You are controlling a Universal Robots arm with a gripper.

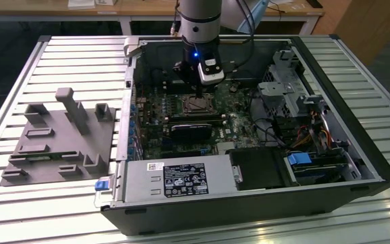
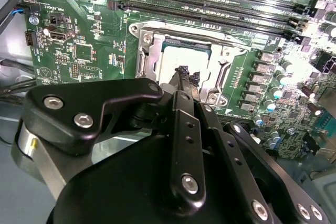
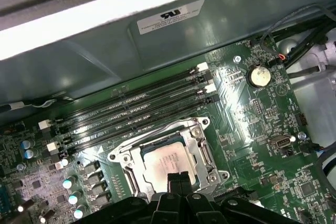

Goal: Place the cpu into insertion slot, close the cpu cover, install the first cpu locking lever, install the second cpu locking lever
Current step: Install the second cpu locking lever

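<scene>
though the end effector (image 2: pixel 182 72) hangs right over the socket, its fingers pressed together with nothing between them, the first part of the job looks done: the cpu (image 3: pixel 167 162) already lies flat inside the insertion slot (image 3: pixel 137 182), its dull metal top showing in both wrist views. the fingertips (image 3: pixel 175 178) sit at the chip's near edge, touching it or just above it; i cannot tell which. around the chip, the cpu cover (image 3: pixel 198 141) appears to be down, its silver frame lying flat around the window, so that step also looks finished, though whether it is fully seated i cannot say. as for the two locking levers, the pictures do not let me judge whether either is latched, so i would count those as the work left.

beyond the socket run the long dark memory slots (image 3: pixel 131 109), and past them the grey wall of the computer case (image 3: pixel 94 56). in the exterior view the arm (image 1: pixel 200 20) comes straight down into the open case, which lies on a slatted bench (image 1: pixel 79 56), with a grey fixture block (image 1: pixel 63 137) well apart on the exterior view's left.
</scene>
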